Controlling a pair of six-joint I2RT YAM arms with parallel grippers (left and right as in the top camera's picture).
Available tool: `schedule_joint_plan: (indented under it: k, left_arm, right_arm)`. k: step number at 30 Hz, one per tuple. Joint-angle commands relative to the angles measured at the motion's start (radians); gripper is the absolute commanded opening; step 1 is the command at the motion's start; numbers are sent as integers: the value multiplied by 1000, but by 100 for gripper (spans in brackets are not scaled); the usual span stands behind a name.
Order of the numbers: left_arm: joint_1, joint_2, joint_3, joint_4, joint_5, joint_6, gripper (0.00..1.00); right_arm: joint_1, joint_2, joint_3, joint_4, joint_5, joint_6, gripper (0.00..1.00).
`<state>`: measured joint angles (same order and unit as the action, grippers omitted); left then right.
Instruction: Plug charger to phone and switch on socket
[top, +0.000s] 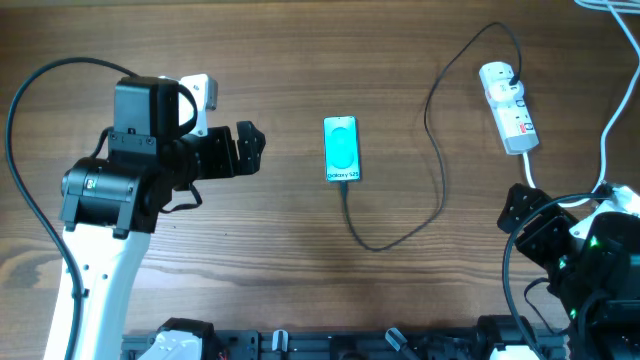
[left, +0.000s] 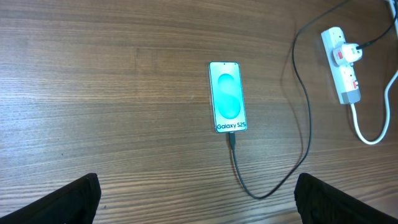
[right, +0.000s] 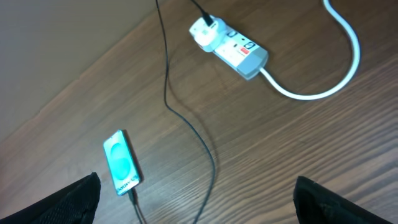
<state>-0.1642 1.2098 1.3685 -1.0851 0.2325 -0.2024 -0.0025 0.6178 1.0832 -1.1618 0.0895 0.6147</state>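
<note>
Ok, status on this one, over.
Open, empty, standing off: left gripper, right gripper. Tip of charger at phone, looks seated. Switch state on socket unreadable. Nothing in the way.

Robot lab, wooden table (top: 300, 60), mounted arm (top: 110, 190)

One phone (top: 341, 150), one charger (top: 441, 195), one socket (top: 510, 112), one white plug (top: 497, 75), two claws: left claw (top: 250, 148), right claw (top: 526, 207).

Overhead cam: straight down, phone (top: 341, 150) near centre. L wrist cam: closer, steep on phone. R wrist cam: oblique, farther from phone. All share phone + power strip (top: 508, 122).
</note>
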Motion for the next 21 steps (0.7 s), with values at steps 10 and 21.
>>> schedule_joint_plan:
  k: [10,21]
  left_arm:
    - [-2,-3,-2,0,-6,16,100]
    - [-2,-3,-2,0,-6,16,100]
  right_arm:
    - [6,-63,-146,116,39,-100,100]
    - [6,-327,-616,809,-418,-640,100]
